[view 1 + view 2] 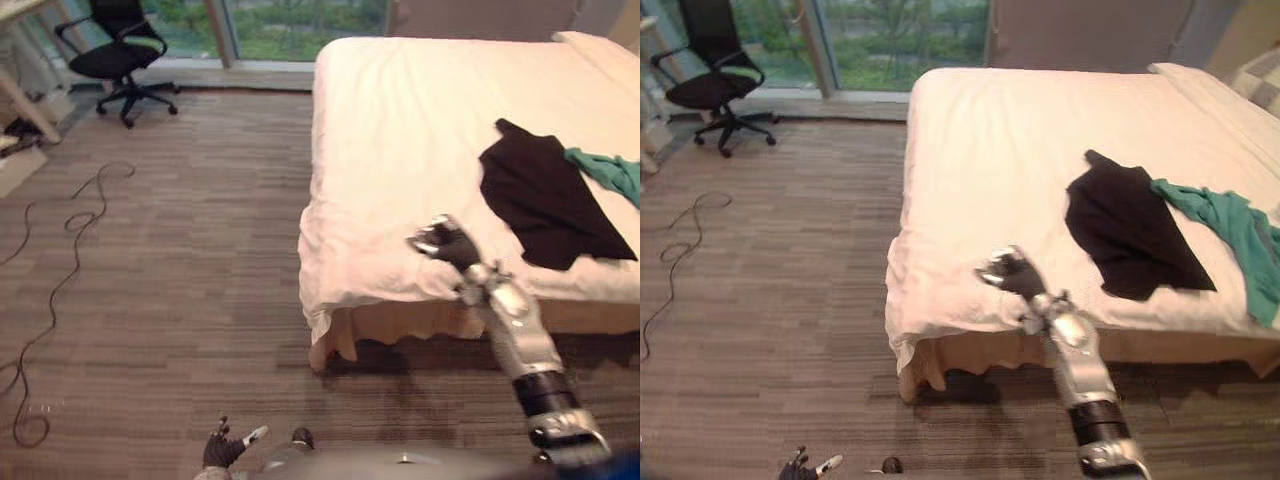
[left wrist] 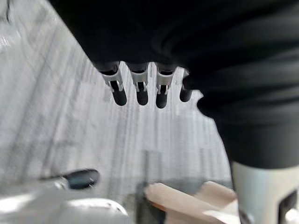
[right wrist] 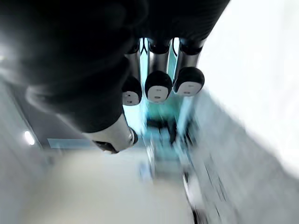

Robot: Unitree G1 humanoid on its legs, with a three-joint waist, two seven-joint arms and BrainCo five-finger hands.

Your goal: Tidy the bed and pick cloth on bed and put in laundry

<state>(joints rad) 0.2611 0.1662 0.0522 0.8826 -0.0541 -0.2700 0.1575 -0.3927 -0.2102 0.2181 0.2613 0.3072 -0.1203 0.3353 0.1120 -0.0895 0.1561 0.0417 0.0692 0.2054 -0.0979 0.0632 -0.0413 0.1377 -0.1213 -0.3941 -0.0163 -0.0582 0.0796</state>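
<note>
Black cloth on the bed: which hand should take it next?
Probably right. The right hand is closed over the bed near its front edge, close to the black cloth; the left hand hangs low above the carpet, away from the bed.

My right arm (image 1: 517, 328) runs silver-grey, ringed by a black band (image 1: 546, 390), to a dark-covered right hand (image 1: 447, 244). On my left hand (image 1: 222, 450), a black ribbed cover (image 2: 224, 46) gives way to silver fingers (image 2: 140, 91) with dark rounded tips.

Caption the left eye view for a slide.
Right hand at the bed's near edge, short of the black cloth.
</note>
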